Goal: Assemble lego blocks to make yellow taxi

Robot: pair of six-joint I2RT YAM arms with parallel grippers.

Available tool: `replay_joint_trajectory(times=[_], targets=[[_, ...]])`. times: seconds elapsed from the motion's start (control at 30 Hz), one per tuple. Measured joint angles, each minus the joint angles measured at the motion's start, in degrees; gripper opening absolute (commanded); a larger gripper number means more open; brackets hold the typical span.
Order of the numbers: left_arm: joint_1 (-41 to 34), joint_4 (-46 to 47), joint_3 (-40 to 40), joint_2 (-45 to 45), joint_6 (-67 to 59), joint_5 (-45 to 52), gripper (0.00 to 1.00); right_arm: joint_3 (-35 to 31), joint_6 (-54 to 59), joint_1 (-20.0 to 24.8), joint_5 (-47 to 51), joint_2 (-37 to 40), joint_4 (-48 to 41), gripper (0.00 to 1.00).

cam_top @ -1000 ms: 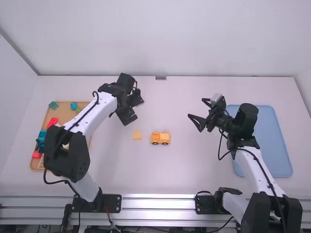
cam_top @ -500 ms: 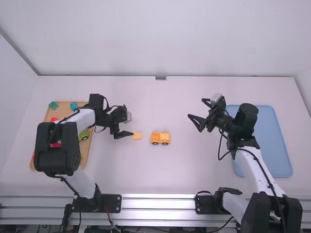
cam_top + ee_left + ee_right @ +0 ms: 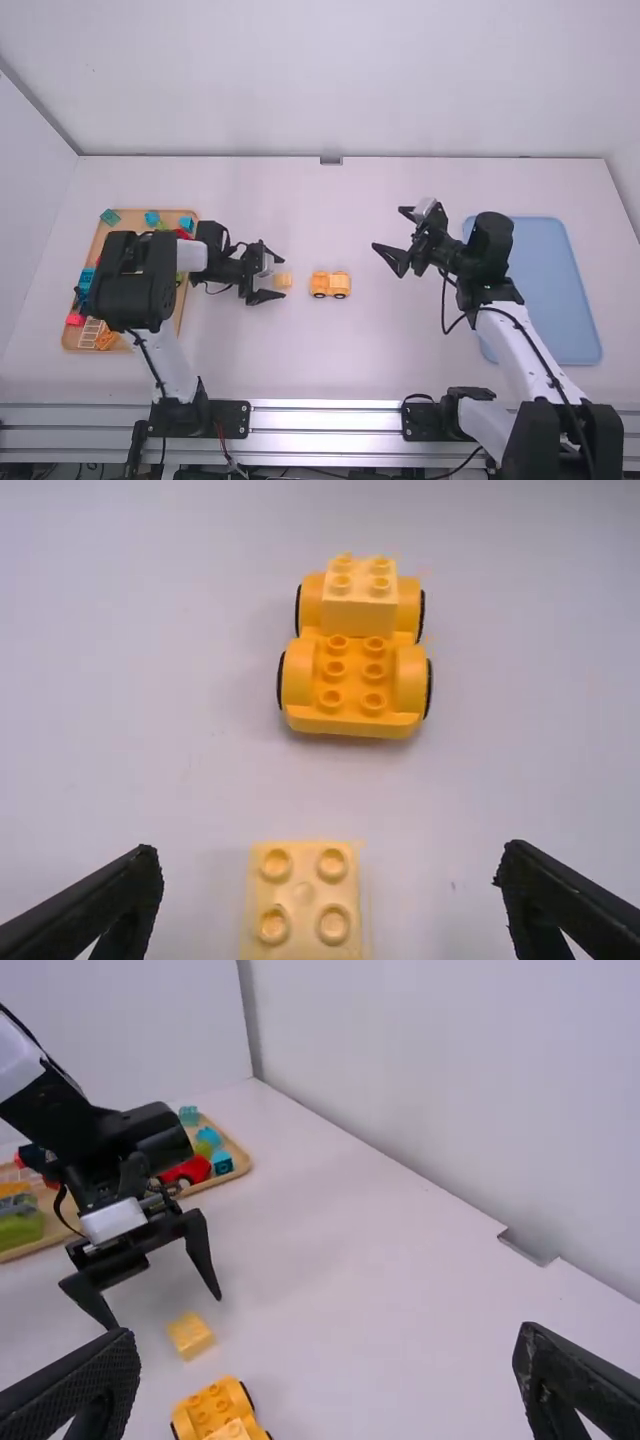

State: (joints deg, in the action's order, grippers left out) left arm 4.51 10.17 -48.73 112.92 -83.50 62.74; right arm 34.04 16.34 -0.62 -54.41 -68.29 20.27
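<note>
In the high view my left gripper (image 3: 274, 272) stands open around the loose pale yellow block (image 3: 283, 281). The left wrist view has that four-stud block (image 3: 302, 900) lying between the spread fingers of my left gripper (image 3: 328, 895). Beyond it stands the orange-yellow wheeled car base (image 3: 352, 685), with a pale yellow block (image 3: 358, 608) on its far part. My right gripper (image 3: 388, 232) is open over the table, to the right of the car base (image 3: 322, 284); the right wrist view shows nothing between the fingers of my right gripper (image 3: 328, 1380).
A wooden tray (image 3: 68, 338) with several coloured blocks and pieces lies at the far left, partly under the left arm. On the right, a blue tray (image 3: 570, 300) lies beside the right arm. A wall stands along the table's back edge.
The left arm has swung down from farther up the table, and its gripper now stands around the loose block. My right gripper has shifted slightly left. The car base has stayed put.
</note>
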Motion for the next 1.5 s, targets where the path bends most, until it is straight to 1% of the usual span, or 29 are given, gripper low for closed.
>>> replay_joint_trajectory(times=[0.1, 0.23, 0.27, 0.3, 0.33, 0.5, 0.6, 0.63, 0.67, 0.7, 0.8, 0.93, 1.07, 1.13, 1.2, 1.33, 1.37, 1.47, 1.5], targets=[[0.0, -2.03, -0.02, 1.51, 0.63, 0.22, 0.88, 0.0, 0.33, -0.79, 1.14, 0.0, -0.15, 0.98], [-0.02, -2.38, 0.0, 2.71, 0.39, -0.48, 0.78, 0.0, 0.52, -1.51, 1.97, 0.0, -0.28, 0.98], [-0.02, -2.64, 0.0, 2.97, 0.28, -0.59, 0.73, 0.0, 0.57, -1.51, 2.05, 0.0, -0.31, 0.98], [0.0, -3.41, -0.02, 3.58, 0.48, -0.9, 0.61, 0.0, 0.68, -1.51, 2.14, 0.0, -0.5, 0.98], [0.0, -3.76, 0.0, 3.91, 0.5, -0.92, 0.57, 0.0, 1.05, -1.51, 2.14, 0.0, -0.87, 0.98], [0.0, -5.07, 0.0, 5.49, 1.38, -1.29, 0.57, 0.0, 6.05, -2.12, 2.27, -0.59, -3.72, 0.98], [0.0, -4.92, 0.0, 5.49, 1.09, -1.51, 0.51, 0.0, 9.44, -3.21, 2.25, -2.36, -4.02, 0.98], [0.0, -4.94, 0.0, 5.49, 0.85, -1.51, 0.49, 0.0, 10.93, -3.72, 2.25, -3.45, -3.76, 0.98], [0.0, -5.38, 0.02, 5.46, 0.31, -1.49, 0.44, 0.0, 12.57, -4.35, 2.21, -5.07, -3.17, 0.98], [0.0, -5.7, 0.07, 5.46, -0.22, -1.51, 0.41, 0.0, 13.31, -4.66, 2.14, -5.97, -2.58, 0.98], [-0.02, -7.8, 1.11, 5.49, -0.61, -1.31, 0.39, 0.0, 15.45, -5.79, 1.49, -10.21, 0.76, 0.98], [0.0, -10.99, 2.58, 5.49, -0.09, -0.26, 0.31, 0.0, 20.63, -6.38, -1.95, -16.02, 1.84, 0.98], [0.0, -13.25, 3.28, 5.49, -0.07, 0.28, 0.28, 0.0, 25.81, -6.32, -5.53, -19.04, 1.84, 0.98], [0.0, -14.12, 3.5, 5.49, 0.09, 0.33, 0.22, 0.0, 27.52, -6.34, -6.56, -19.98, 1.84, 0.98], [0.0, -14.86, 3.65, 5.49, 0.13, 0.39, 0.2, 0.0, 29.14, -6.58, -6.6, -20.9, 1.57, 0.98], [-0.02, -15.02, 3.61, 5.49, 0.11, 0.31, 0.16, 0.0, 34.21, -7.69, -6.84, -23.91, -1.16, 0.99], [-0.02, -14.19, 3.34, 5.49, 0.13, 0.26, 0.13, 0.0, 36.0, -8.37, -7.04, -25.88, -0.83, 0.98], [-0.17, -12.59, 2.62, 5.49, 0.11, -0.07, 0.14, 0.0, 38.29, -9.53, -7.23, -29.59, 0.81, 0.98], [-0.17, -11.34, 1.95, 5.49, 0.04, -0.44, 0.12, 0.0, 39.3, -10.12, -7.45, -32.11, 2.86, 0.98]])
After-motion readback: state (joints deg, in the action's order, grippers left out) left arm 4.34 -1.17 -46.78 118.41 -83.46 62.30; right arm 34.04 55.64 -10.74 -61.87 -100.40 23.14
